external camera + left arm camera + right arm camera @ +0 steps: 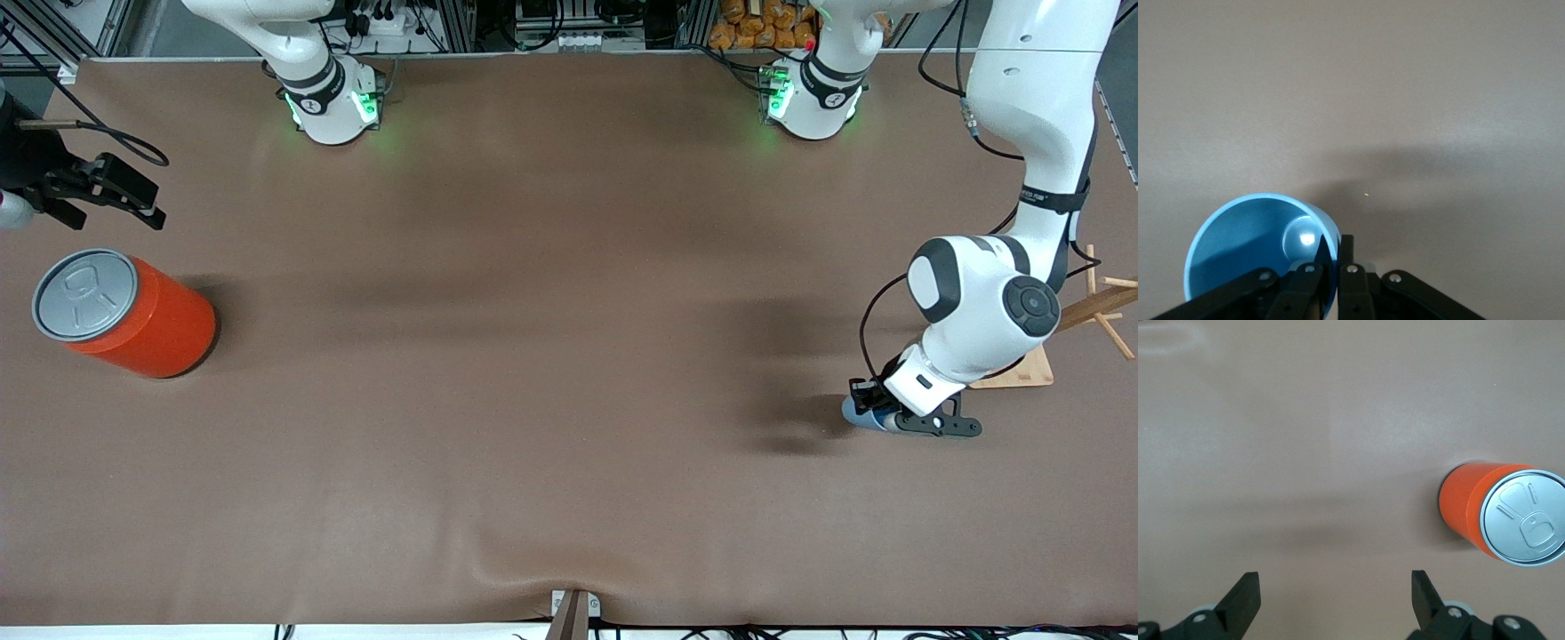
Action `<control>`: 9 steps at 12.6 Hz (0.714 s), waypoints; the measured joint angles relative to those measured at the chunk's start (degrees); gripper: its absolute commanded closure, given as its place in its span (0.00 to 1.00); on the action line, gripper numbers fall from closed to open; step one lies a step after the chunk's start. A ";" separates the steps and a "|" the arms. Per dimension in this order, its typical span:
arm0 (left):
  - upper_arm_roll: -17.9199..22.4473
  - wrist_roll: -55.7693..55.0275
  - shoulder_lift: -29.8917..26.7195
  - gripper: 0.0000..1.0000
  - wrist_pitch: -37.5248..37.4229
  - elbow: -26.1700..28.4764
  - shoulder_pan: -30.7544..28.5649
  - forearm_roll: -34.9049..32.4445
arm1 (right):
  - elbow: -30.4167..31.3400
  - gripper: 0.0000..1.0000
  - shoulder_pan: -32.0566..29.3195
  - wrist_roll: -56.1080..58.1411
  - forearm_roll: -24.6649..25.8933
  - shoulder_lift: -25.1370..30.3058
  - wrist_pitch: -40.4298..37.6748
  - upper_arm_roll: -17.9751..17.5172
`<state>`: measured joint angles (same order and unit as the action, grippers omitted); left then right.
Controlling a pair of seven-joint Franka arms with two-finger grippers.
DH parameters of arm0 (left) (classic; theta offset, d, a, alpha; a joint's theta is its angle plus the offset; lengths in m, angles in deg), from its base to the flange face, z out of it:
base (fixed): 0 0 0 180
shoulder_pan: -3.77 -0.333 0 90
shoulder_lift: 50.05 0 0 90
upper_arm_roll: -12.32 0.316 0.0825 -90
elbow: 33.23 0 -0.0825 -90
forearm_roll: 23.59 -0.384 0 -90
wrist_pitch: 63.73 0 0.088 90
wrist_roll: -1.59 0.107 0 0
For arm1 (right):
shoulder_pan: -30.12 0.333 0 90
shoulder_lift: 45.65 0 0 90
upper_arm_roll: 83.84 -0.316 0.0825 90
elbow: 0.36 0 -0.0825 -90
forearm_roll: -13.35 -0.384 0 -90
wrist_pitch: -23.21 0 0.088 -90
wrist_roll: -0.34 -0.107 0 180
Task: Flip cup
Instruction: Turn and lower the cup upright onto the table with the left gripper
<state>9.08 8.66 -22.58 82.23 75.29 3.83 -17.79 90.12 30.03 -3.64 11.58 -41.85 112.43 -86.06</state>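
Observation:
The small light-blue cup (855, 414) is at the left arm's end of the table, upright, low at the brown table. My left gripper (878, 411) is shut on its wall. In the left wrist view the cup (1248, 250) shows its darker blue inside, and my left gripper (1335, 252) has one finger inside the rim and one outside. My right gripper (120, 220) hangs open and empty at the right arm's end, over the table beside the orange can; it also shows in the right wrist view (1335, 587).
A large orange-red can (133, 316) with a grey lid stands at the right arm's end; it also shows in the right wrist view (1501, 513). A wooden stand (1022, 372) sits beside the left arm's wrist, farther from the front camera than the cup.

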 measured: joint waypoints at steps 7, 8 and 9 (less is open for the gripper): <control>-0.32 -7.36 -1.42 0.00 0.93 1.79 0.10 -4.95 | 0.00 0.00 -0.02 0.00 0.00 0.00 -0.05 0.09; -0.42 -7.38 -1.82 0.00 -0.36 1.47 0.12 -4.95 | 0.00 0.00 -0.02 0.00 0.00 0.00 -0.05 0.10; -0.50 -7.41 -2.25 0.00 -3.47 0.34 0.14 -4.95 | 0.00 0.00 -0.02 0.00 0.00 0.00 -0.05 0.10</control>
<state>8.58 1.25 -24.83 78.76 75.63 3.97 -22.73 90.12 30.01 -3.64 11.58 -41.86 112.37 -85.96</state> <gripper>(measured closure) 0.304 0.000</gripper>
